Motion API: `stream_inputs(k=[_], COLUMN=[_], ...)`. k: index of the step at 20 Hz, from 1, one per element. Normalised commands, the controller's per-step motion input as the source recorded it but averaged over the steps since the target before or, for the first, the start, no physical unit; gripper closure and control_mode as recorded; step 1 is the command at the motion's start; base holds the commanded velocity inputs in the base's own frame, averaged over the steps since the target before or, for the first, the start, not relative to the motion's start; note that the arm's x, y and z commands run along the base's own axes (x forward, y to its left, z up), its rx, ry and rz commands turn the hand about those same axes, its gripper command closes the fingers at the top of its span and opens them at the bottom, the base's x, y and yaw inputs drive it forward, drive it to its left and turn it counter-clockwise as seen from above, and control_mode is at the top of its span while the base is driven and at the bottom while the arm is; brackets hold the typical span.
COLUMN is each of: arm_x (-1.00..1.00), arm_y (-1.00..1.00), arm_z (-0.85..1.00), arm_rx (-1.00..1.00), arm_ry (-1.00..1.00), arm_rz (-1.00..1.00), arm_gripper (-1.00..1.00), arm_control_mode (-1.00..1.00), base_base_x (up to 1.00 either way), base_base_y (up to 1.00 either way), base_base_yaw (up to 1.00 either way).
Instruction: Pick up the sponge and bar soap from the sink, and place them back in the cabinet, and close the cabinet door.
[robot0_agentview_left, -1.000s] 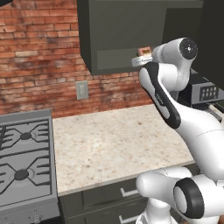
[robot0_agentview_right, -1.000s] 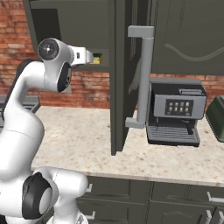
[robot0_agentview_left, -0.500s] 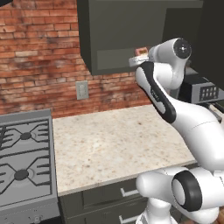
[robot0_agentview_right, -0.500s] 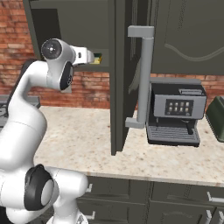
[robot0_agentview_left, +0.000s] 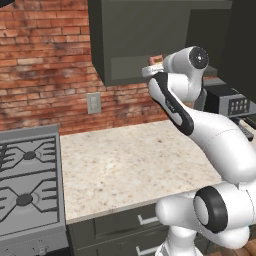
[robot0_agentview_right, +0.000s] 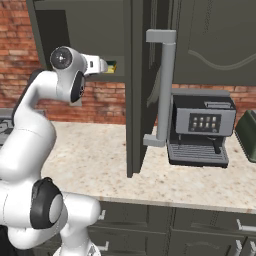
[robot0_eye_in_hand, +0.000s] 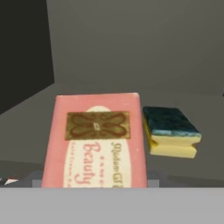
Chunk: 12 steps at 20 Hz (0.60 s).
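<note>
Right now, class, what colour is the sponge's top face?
Dark green over yellow sponge, clearest in the hand view.

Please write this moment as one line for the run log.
stage: storing soap | yellow-and-green sponge block: on shelf of dark grey-green wall cabinet | pink rectangular bar soap: beside sponge, apart | tall cabinet door: open

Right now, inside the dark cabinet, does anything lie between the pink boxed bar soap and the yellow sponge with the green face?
Nothing: in the hand view a narrow bare strip of cabinet shelf separates the bar soap from the sponge.

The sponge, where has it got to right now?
The sponge lies on the cabinet shelf, green face up, just right of the bar soap in the hand view.
</note>
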Motion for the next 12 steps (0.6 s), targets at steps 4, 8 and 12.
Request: stream_inputs(k=[4, 8, 12], arm_x=[0.29, 0.33, 0.31], arm_y=[0.10, 0.02, 0.00], arm_z=[-0.01, 0.00, -0.03], arm_rx=[0.00, 0.00, 0.00], arm_ry=[0.00, 0.00, 0.00], arm_rz=[0.00, 0.00, 0.00], arm_gripper=[1.00, 1.00, 1.00], arm_control_mode=[-1.00, -1.00, -1.00], base_base_x=[0.00, 0.00, 0.00], base_base_y=[0.00, 0.00, 0.00], base_base_yaw=[0.00, 0.00, 0.00])
